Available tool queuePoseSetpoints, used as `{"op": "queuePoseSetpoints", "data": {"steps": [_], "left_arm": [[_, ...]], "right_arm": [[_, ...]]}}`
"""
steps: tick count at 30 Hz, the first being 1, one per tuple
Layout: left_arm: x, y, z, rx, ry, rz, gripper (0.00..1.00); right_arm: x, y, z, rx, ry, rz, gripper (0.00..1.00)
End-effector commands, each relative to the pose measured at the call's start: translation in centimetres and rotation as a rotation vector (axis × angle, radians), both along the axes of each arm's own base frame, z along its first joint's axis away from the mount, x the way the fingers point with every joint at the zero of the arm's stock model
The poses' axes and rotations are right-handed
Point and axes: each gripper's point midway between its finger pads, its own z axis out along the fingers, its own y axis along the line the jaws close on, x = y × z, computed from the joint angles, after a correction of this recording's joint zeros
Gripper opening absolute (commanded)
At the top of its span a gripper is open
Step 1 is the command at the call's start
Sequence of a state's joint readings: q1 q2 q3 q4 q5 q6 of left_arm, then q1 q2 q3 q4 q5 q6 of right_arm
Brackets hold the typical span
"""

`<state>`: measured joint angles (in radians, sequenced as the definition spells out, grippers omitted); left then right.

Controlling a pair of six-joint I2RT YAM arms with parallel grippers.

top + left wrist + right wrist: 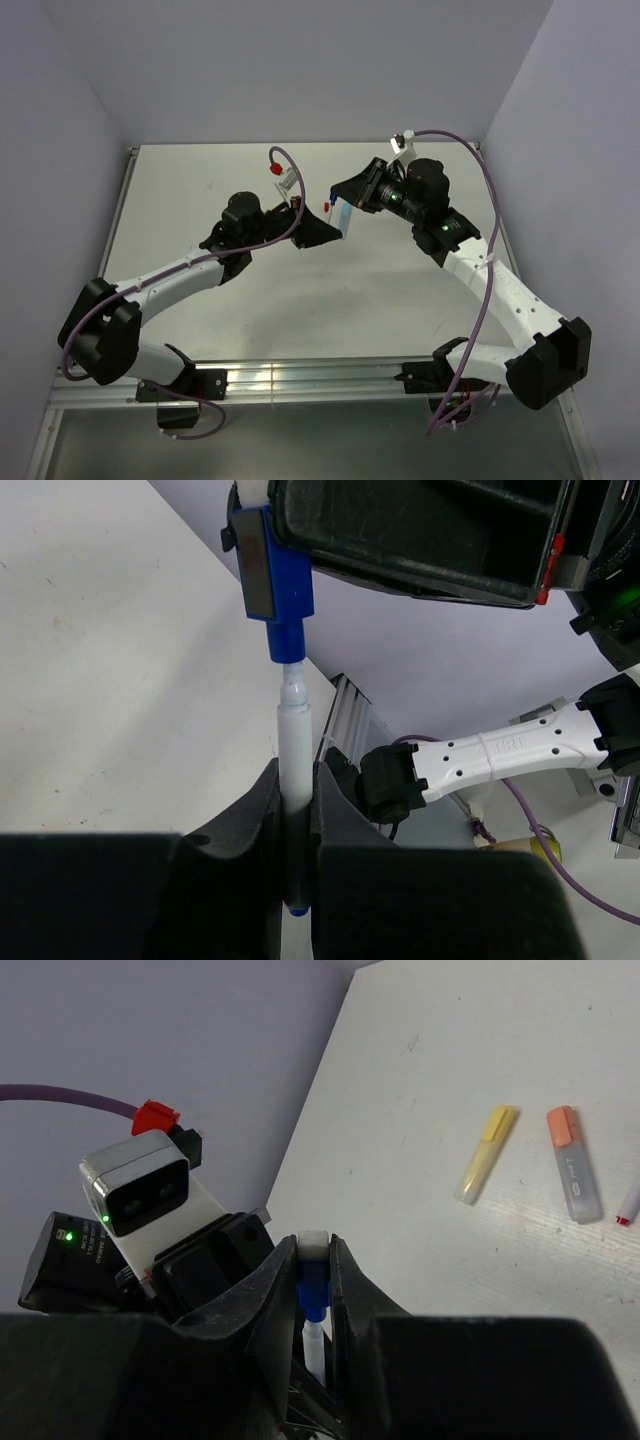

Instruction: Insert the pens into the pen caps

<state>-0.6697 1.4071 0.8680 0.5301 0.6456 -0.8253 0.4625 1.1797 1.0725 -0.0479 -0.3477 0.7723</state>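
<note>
A thin white pen [296, 750] with a blue butt end stands upright in mid-air, its narrow tip meeting the open mouth of a dark blue cap [283, 580] held directly above it in line; how far the tip sits inside the cap cannot be told. The left gripper [297, 780] is pressed together on the pen's lower barrel, its two black fingers pinching it from either side so that only the blue end pokes out below. The right gripper [314, 1250] pinches the cap's upper part between its own fingertips, with the cap's narrower neck pointing down toward the pen.

Seen from above, the left arm [180, 270] and the right arm [480, 265] reach in from opposite sides and meet nose to nose over the middle of the pale table [300, 310], both tools raised off its surface.

On the table, well apart from the joined pair, a yellow-capped marker [485, 1155] lies with its cap on, and an orange-capped marker [574, 1165] lies just beside it, also capped. At the right wrist camera's edge, a thin pale pen with a red end [630, 1200] is partly cut off from view.
</note>
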Motion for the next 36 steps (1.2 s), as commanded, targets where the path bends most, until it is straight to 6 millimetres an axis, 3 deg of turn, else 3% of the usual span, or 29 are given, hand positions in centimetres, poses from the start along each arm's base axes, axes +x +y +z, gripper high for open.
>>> {"op": "queuePoseSetpoints", "data": {"steps": [1, 12, 23, 28, 30, 36], "left_arm": [[-0.2, 0.5, 2.5, -0.049, -0.082, 0.006, 0.00], [0.0, 0.7, 2.6, -0.052, -0.087, 0.027, 0.00], [1.0, 2.3, 5.5, -0.149, -0.107, 0.064, 0.00], [0.1, 2.9, 7.7, -0.189, -0.170, 0.056, 0.00], [-0.4, 3.9, 10.2, -0.210, -0.256, 0.093, 0.00], [-1.3, 4.7, 14.0, -0.238, -0.356, 0.123, 0.00]], "right_arm": [[-0.4, -0.5, 1.4, -0.007, -0.056, -0.020, 0.00], [-1.5, 0.4, 1.6, 0.020, -0.052, 0.036, 0.00], [-4.3, 3.2, 1.5, 0.036, -0.055, 0.137, 0.00], [-5.5, 3.7, 2.8, 0.067, -0.104, 0.185, 0.00], [-7.0, 3.7, 4.5, 0.081, -0.163, 0.214, 0.00], [-9.0, 3.8, 6.1, 0.076, -0.216, 0.247, 0.00]]}}
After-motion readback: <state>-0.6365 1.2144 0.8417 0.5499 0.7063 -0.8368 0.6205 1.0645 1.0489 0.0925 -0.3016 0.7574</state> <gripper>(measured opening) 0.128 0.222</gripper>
